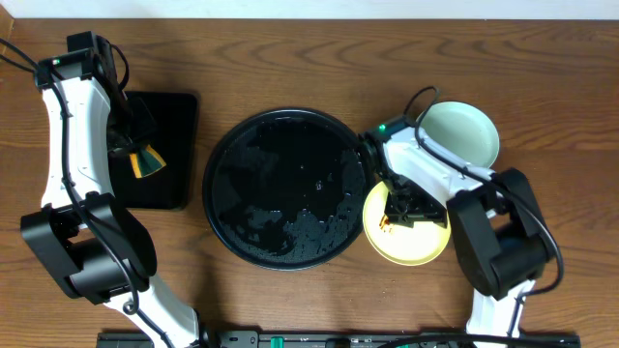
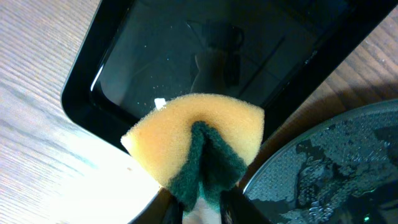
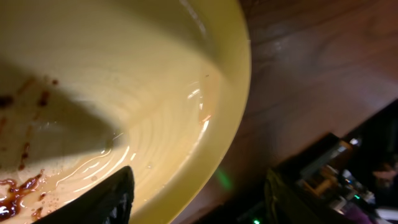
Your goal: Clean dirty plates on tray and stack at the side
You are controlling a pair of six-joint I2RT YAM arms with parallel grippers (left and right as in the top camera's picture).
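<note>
— Where are the plates?

— From overhead, none is on the round tray (image 1: 280, 164). Its black surface is beaded with water. The yellow plate (image 1: 418, 247) lies on the table (image 1: 290, 58) just beside the round tray's right rim. A mint-green plate (image 1: 464, 135) sits behind the yellow plate, near it; I cannot tell if they touch.

— And the right gripper (image 1: 397, 208)?

— Overhead it hangs over the yellow plate, but the arm hides its jaws. The right wrist view shows them: the jaws stand apart with the plate's rim between them. One dark finger (image 3: 115, 199) is over the bowl of the plate, and the other is outside, with bare wood showing between it and the rim. That view also shows brown smears (image 3: 15, 196) and a wet sheen on the plate, only the first of which can be made out from above.

— The left side?

— Overhead, the left gripper (image 1: 143, 155) is over the rectangular tray (image 1: 169, 116), well apart from the plates. Its wrist view shows a sponge (image 2: 193, 134) folded double, yellow outside and green scouring face pinched inward, clamped in narrow jaws. The wet rim of the round tray shows at the lower right of that view.
</note>
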